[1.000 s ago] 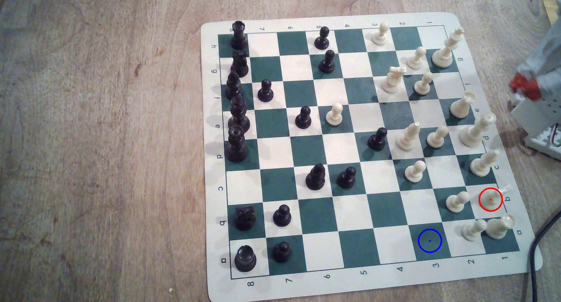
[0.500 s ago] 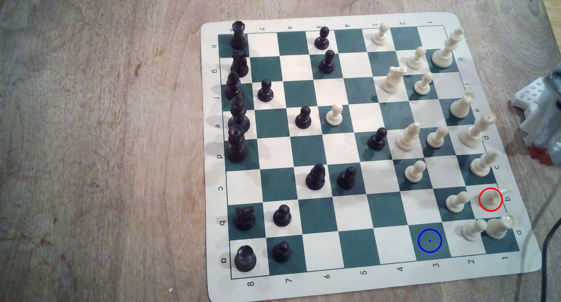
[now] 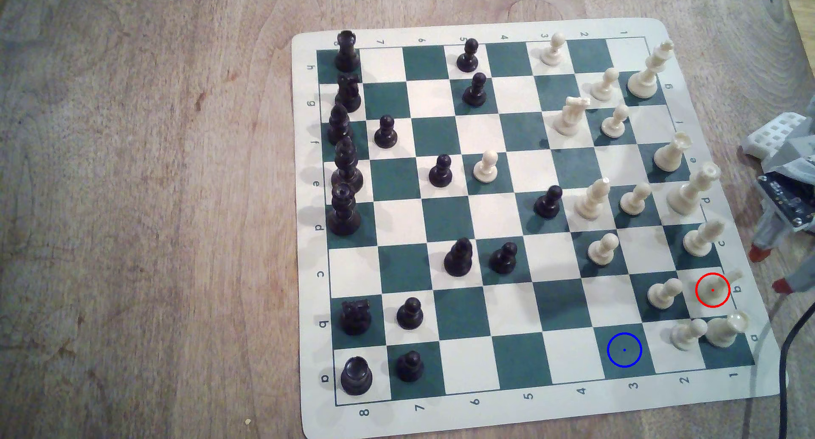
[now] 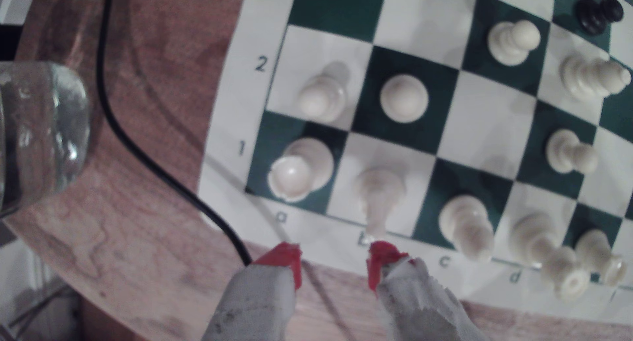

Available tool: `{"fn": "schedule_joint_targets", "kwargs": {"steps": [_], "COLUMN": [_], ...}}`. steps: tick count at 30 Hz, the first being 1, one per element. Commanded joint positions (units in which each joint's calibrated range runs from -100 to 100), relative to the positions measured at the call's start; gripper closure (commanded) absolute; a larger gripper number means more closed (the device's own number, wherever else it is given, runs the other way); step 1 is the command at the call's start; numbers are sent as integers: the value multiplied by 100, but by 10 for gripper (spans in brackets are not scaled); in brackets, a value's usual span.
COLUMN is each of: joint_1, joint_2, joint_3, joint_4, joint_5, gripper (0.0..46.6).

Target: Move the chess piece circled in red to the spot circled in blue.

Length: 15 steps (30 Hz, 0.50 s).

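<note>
Wooden tabletop (image 3: 132, 201), chess mat (image 3: 308, 421). Cream knight (image 3: 713, 290) on b1, mat's edge by arm, untouched. Gripper (image 4: 334, 258) just off that edge, red fingertips (image 4: 286, 255) apart, likely lined up for grasp. Target a3 square (image 3: 624, 350) vacant.

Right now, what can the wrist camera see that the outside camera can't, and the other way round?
Wrist view: a clear glass object off the board, and the open gap between the end effector's red tips. Exterior view: the line of black pieces along the board's edge at the exterior view's left, and the spot circled in blue. Both: the chess piece circled in red, the cream rook beside it, the black cable, and the end effector just off the board.
</note>
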<state>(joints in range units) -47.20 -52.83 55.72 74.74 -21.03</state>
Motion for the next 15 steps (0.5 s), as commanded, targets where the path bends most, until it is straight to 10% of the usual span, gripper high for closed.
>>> {"fn": "schedule_joint_targets", "kwargs": {"steps": [1, 15], "joint_1": [7, 281], "joint_2": [105, 376], "joint_3": [-5, 485], "joint_4": [-226, -709], "joint_5": [20, 147], "gripper": [355, 353]}}
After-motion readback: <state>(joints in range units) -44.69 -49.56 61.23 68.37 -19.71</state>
